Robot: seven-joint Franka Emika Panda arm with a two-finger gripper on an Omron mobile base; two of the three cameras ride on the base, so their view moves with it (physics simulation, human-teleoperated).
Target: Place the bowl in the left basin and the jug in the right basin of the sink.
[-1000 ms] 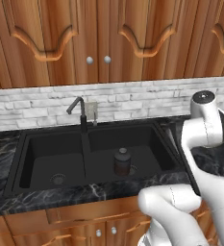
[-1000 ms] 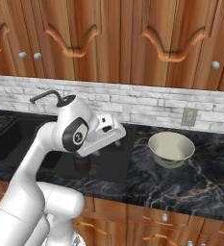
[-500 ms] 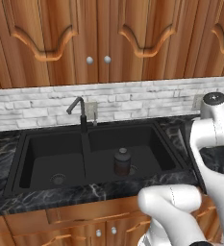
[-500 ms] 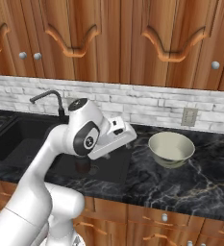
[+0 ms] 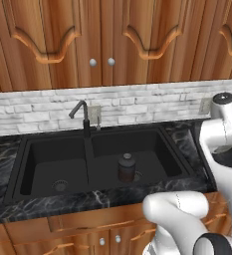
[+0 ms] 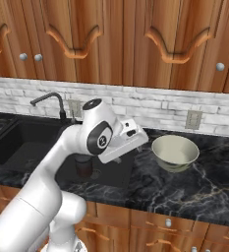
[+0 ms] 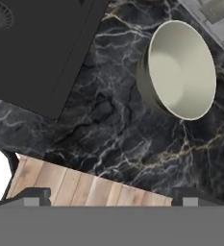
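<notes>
Step in hand: jug half done, bowl half pending; reach toward the bowl [image 6: 175,153], judged from the hand pointed that way.
Jug: one, dark, upright in the right basin [image 5: 152,162], near its drain; point on jug [image 5: 127,168], also visible past the arm [image 6: 83,166].
Bowl: one, cream with greyish outside, upright on the black marble table [image 6: 209,187], right of the sink [image 5: 48,149], well apart from the left basin [image 5: 53,172]; in the hand view at upper right [image 7: 180,69], clear of the sink edge.
Gripper: hand [image 6: 128,142] above the table between sink and bowl, not touching either; fingertips at the bottom of the hand view [image 7: 111,196].
Jaws: spread to full width, holding nothing.
Next move calls for: travel further right and down over the bowl, one finger inside the rim and one outside, since the bowl looks too wide to span whole; then a close, a lift, and a carry across the right basin and the divider to the left basin.
Risk: likely tipping of the bowl under a rim grip; jug in the carry path, so height needed.
Count: one bowl, one jug, two basins, one faucet [image 5: 82,117], two wall outlets [image 6: 193,119].
</notes>
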